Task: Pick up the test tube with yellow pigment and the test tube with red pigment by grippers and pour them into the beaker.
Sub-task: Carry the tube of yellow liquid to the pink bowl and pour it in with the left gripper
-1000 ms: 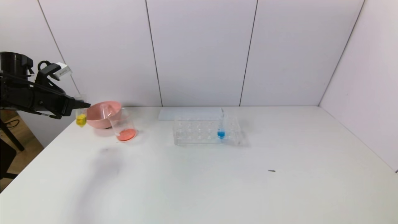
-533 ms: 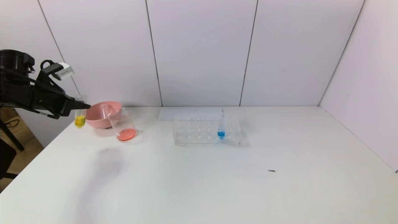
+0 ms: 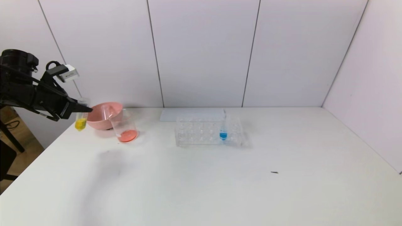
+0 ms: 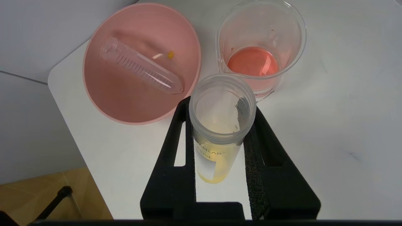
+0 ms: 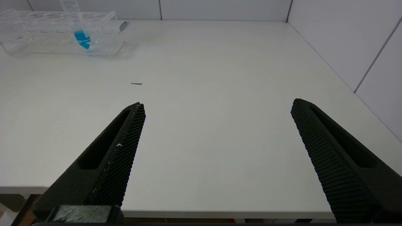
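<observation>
The test tube with yellow pigment (image 3: 81,121) hangs clamped between the fingers of the left gripper (image 3: 82,107), near upright, by the table's left edge, just beside the pink bowl (image 3: 103,115) and short of the beaker (image 3: 124,127); over the last second the gripper has edged slightly toward the beaker, tilting the tube a little, so the yellow pour looks about to begin; red liquid already lies in the beaker and an empty tube (image 4: 141,70) rests in the bowl, suggesting the red half is done; the right gripper (image 5: 216,125) waits low at the table's near edge, fingers spread wide, holding nothing.
</observation>
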You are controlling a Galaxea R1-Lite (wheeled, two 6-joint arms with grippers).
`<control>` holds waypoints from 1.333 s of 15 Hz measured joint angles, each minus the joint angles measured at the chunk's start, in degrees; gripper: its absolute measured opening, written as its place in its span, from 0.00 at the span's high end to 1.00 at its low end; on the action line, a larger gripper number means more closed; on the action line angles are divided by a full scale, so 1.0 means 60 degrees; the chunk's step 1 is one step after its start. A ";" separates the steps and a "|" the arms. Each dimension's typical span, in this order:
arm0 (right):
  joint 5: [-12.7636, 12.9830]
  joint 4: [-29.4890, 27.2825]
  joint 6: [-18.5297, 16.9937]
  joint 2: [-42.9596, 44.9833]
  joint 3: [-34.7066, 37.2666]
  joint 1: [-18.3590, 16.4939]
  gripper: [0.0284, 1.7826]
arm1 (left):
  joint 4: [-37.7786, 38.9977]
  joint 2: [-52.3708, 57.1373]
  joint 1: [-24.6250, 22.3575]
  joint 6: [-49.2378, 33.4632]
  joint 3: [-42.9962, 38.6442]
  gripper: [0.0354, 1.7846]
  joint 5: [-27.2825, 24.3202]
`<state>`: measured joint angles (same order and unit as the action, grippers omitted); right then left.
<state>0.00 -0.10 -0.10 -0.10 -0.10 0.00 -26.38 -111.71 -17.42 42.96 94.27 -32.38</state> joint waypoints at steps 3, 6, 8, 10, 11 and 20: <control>0.0000 0.0000 0.0000 0.0000 0.0000 0.0000 0.05 | -0.0110 -0.0134 0.0039 0.0276 0.0187 0.76 -0.0244; 0.0000 0.0000 0.0000 0.0000 0.0000 0.0000 0.05 | -0.0404 -0.0244 0.0051 0.0612 0.0390 0.76 -0.0612; 0.0000 0.0000 0.0000 -0.0002 0.0000 0.0000 0.05 | -0.0766 -0.0325 0.0057 0.0782 0.0595 0.76 -0.0620; 0.0000 0.0000 0.0000 -0.0002 0.0000 0.0000 0.05 | -0.1091 -0.0400 0.0065 0.1085 0.0803 0.76 -0.0626; 0.0000 0.0000 0.0000 -0.0002 0.0000 0.0000 0.05 | -0.1239 -0.0441 0.0065 0.1136 0.0914 0.76 -0.0620; 0.0000 0.0000 0.0000 0.0000 0.0000 0.0000 0.05 | -0.1997 -0.0681 0.0018 0.1770 0.1530 0.76 -0.0506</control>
<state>0.00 -0.10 -0.10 -0.10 -0.10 0.00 -38.36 -115.80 -17.31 53.58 103.45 -35.41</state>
